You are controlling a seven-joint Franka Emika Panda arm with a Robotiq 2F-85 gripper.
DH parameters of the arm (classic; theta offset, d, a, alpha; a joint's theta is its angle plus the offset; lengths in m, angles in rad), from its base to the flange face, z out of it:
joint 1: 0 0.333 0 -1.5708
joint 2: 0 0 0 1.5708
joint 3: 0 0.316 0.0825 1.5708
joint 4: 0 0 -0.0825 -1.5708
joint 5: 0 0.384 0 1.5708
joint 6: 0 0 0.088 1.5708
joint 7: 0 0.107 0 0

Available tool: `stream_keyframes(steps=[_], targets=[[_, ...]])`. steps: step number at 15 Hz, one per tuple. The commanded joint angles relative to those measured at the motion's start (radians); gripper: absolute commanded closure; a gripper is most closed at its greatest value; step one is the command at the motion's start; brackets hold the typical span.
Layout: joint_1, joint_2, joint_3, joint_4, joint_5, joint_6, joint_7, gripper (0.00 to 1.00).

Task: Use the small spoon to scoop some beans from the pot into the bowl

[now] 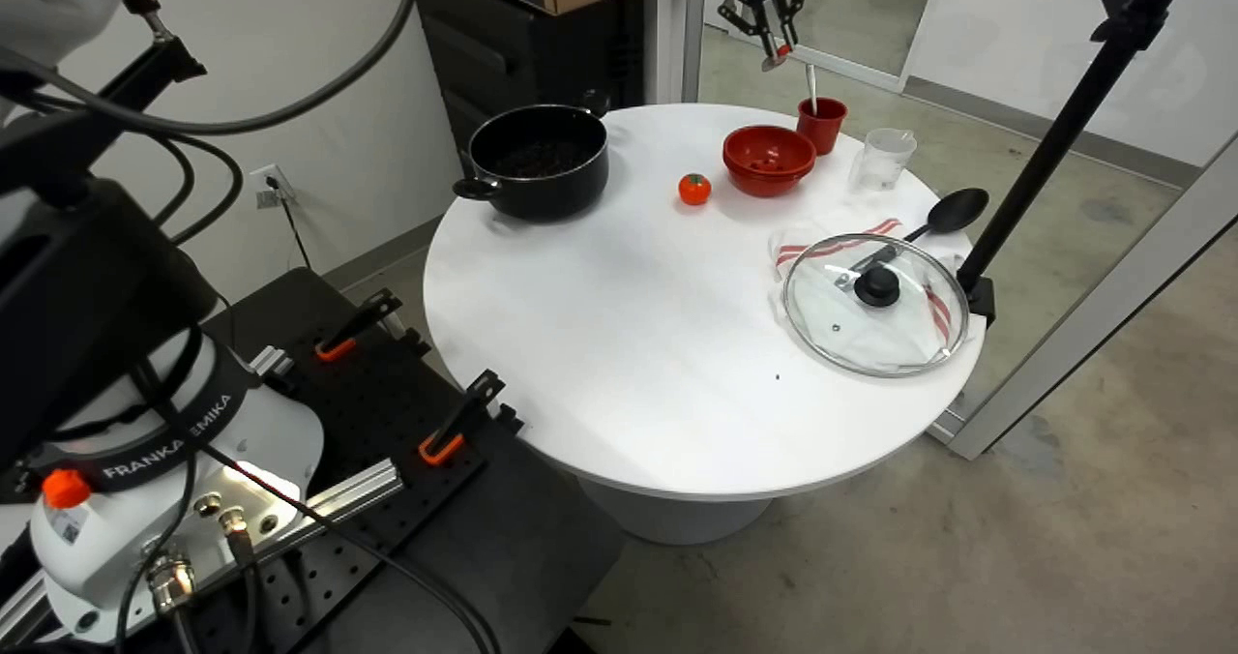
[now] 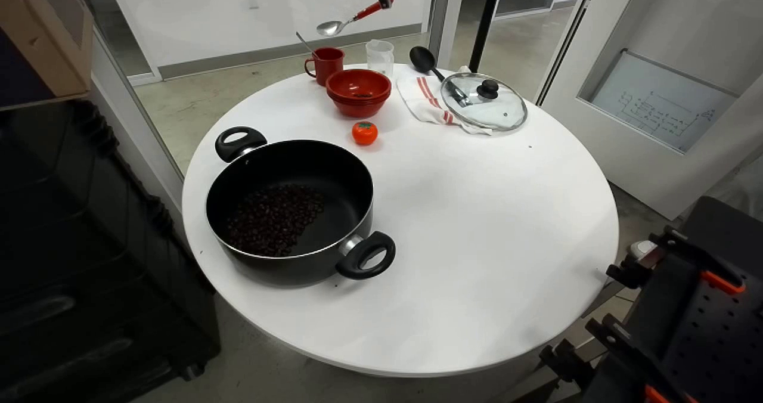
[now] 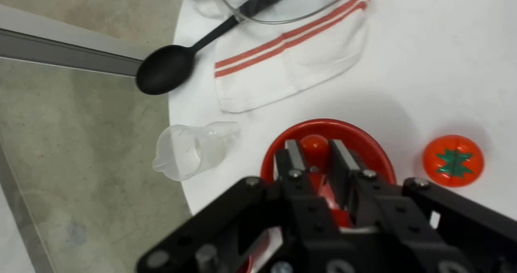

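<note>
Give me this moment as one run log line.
tool: shut on red-handled spoon, midair | pot: beans inside | red bowl: dark specks inside, possibly beans

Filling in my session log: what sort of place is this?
Probably a robotics lab or office, judging by the rounded white Franka robot base, flat black perforated mounting plate and rectangular whiteboard with dark scribbles.

The bowl (image 2: 350,83) looks glossy, the spoon head (image 2: 329,28) shiny metal
</note>
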Motion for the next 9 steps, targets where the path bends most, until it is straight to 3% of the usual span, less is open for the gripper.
stream_keyframes(steps=[1, 9], targets=[[-0.003, -0.068, 0.067, -0.053, 0.139, -0.092, 0.012, 0.95], [-0.063, -0.141, 0.178, -0.171, 0.324, -0.066, -0.09, 0.95]])
